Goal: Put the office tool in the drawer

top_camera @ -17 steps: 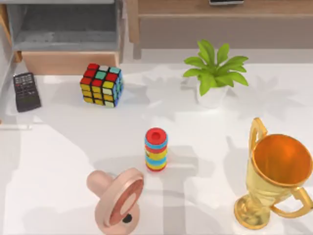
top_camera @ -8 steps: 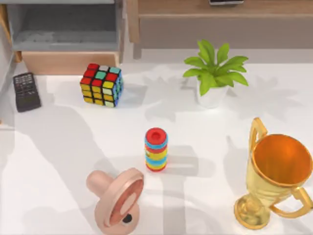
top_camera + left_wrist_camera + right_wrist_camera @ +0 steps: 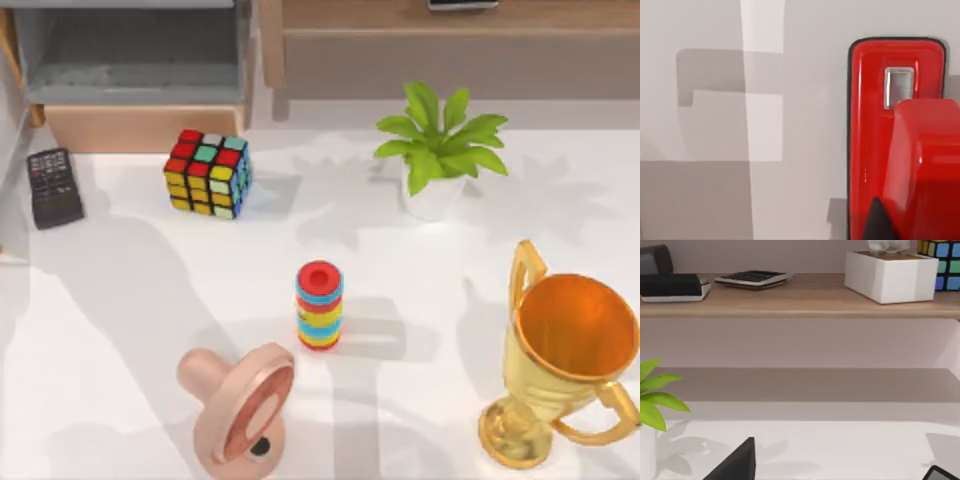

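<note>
The red stapler (image 3: 895, 145) lies long and narrow on a pale surface, very close under my left wrist camera. A dark part of my left gripper (image 3: 877, 225) overlaps its near end, and I cannot tell whether it holds the stapler. The drawer (image 3: 140, 128) stands pulled out at the table's back left, grey inside behind a tan front panel. My right gripper (image 3: 837, 475) hangs open above the white table, facing a wooden shelf, with nothing between its fingers.
On the table stand a dark calculator (image 3: 55, 187), a colour cube (image 3: 208, 173), a potted plant (image 3: 437, 150), a stack of coloured rings (image 3: 319, 305), a pink round object (image 3: 240, 405) and a gold trophy (image 3: 560, 360). The wooden shelf (image 3: 790, 302) carries a tissue box (image 3: 890, 275).
The shadow over the table's left side has shifted and a thin pale sliver at the left edge has drawn back. The objects on the table have not moved.
</note>
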Robot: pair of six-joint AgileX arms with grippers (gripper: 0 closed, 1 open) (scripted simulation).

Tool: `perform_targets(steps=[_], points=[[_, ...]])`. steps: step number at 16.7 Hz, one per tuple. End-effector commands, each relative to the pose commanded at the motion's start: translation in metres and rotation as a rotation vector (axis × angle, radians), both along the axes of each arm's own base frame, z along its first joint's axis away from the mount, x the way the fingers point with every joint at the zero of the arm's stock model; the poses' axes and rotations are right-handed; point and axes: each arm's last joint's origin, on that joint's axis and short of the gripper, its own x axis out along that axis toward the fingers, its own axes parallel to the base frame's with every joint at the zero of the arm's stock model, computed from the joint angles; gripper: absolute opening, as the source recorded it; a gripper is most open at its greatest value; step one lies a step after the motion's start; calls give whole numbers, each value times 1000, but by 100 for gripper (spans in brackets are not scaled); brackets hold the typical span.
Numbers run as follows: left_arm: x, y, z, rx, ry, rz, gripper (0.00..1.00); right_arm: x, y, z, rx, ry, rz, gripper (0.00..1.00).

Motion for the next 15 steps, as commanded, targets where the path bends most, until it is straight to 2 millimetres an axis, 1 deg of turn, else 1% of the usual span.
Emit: perform_targets(steps=[9, 10, 15], points=[[0, 0, 0, 0, 0, 0, 98, 0, 0, 0, 0, 0, 0, 100], [0, 0, 0, 0, 0, 0, 100, 0, 0, 0, 0, 0, 0, 100], [0, 0, 0, 0, 0, 0, 100, 0, 0, 0, 0, 0, 0, 100]])
